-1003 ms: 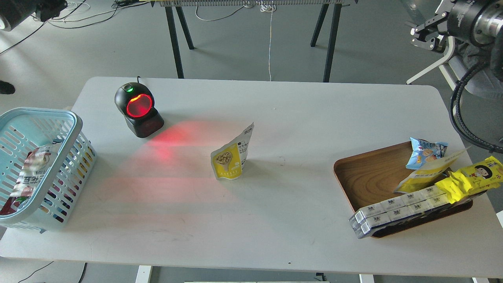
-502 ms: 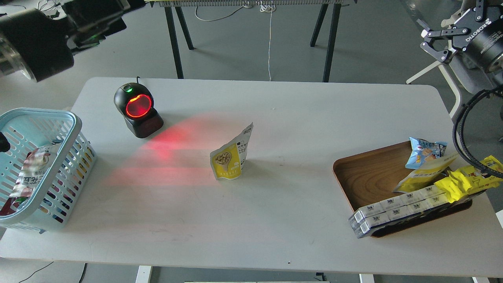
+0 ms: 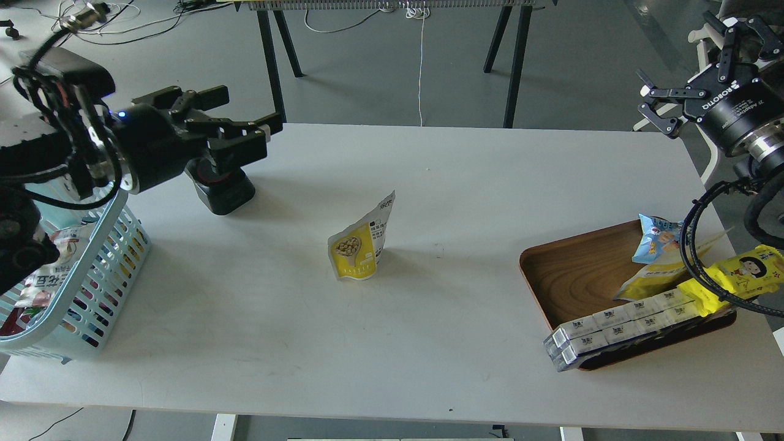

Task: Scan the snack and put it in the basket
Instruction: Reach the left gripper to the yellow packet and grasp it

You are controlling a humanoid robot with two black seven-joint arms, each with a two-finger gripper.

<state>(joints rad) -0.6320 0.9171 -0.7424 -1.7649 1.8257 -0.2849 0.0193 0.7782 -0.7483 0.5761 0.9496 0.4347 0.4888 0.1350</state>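
Snack [image 3: 360,245]: a yellow-and-white stand-up pouch with a round picture of nuts is being seen upright near the middle of the white table [image 3: 429,343]; it is leaning slightly; nothing is touching it
Left gripper [image 3: 260,122]: it is being held above the table's far left part, in front of the black barcode scanner [image 3: 222,187]; its fingers are spread and nothing is being held between them; it is well apart from the snack
Right gripper [image 3: 652,105]: it is being held off the table's far right corner, over the floor; its fingers are spread, with nothing between them
Basket [image 3: 92,294]: the light blue slotted basket is sitting at the table's left edge, partly covered by the left arm; a red-and-white packet [image 3: 43,275] is lying inside it
Barcode scanner: its upper part is being hidden by the left gripper; only its base is being shown clearly
Wooden tray [image 3: 582,275]: it is sitting at the table's right side; a small blue packet [image 3: 658,236], a bright yellow packet with a cartoon face [image 3: 744,269] and a row of white cartons [image 3: 618,324] are lying on it
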